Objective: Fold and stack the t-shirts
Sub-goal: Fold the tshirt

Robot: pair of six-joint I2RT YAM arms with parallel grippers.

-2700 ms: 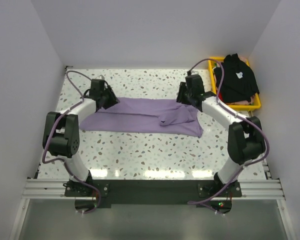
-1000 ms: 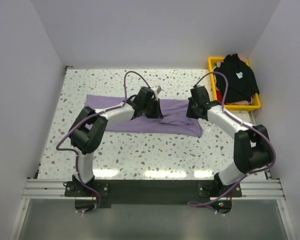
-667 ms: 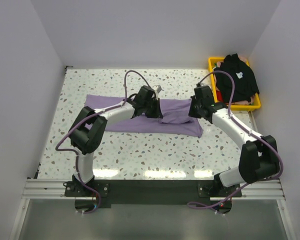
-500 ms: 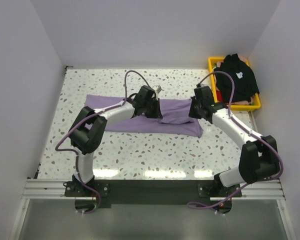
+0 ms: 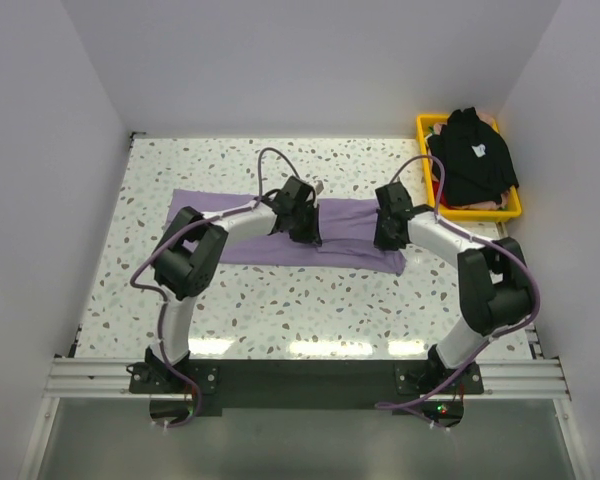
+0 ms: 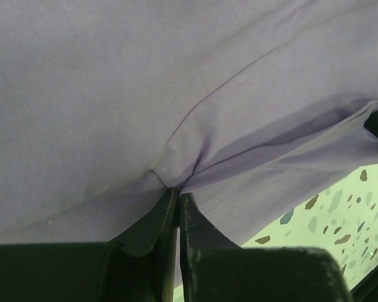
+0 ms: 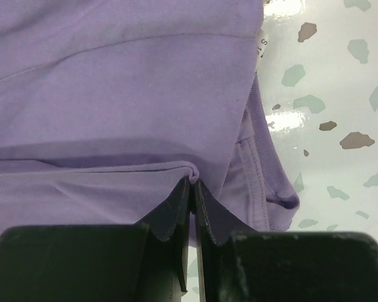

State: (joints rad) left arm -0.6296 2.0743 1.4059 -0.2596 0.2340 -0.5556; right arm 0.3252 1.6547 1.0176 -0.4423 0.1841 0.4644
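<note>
The lavender-purple t-shirt (image 5: pixel 345 225) lies as a long flat band across the middle of the table. My left gripper (image 5: pixel 308 228) is shut on a pinch of its cloth near the middle; the left wrist view shows the shirt (image 6: pixel 176 88) puckering into my closed left gripper (image 6: pixel 177 192). My right gripper (image 5: pixel 388 236) is shut on a ribbed edge near the shirt's right end; the right wrist view shows that fold (image 7: pixel 145 113) caught in my closed right gripper (image 7: pixel 193 184). The black t-shirt (image 5: pixel 472 155) with a small white mark lies heaped at the back right.
A yellow plastic basket (image 5: pixel 510 209) at the back right corner holds the black shirt and other cloth. White walls close in the speckled table (image 5: pixel 280 300) on the left, back and right. The arm bases stand at the near edge.
My left gripper moved from the shirt's left end to its middle, and the cloth there stayed about where it was. In the last half second both grippers shifted slightly, and the right arm's elbow swung inward.
</note>
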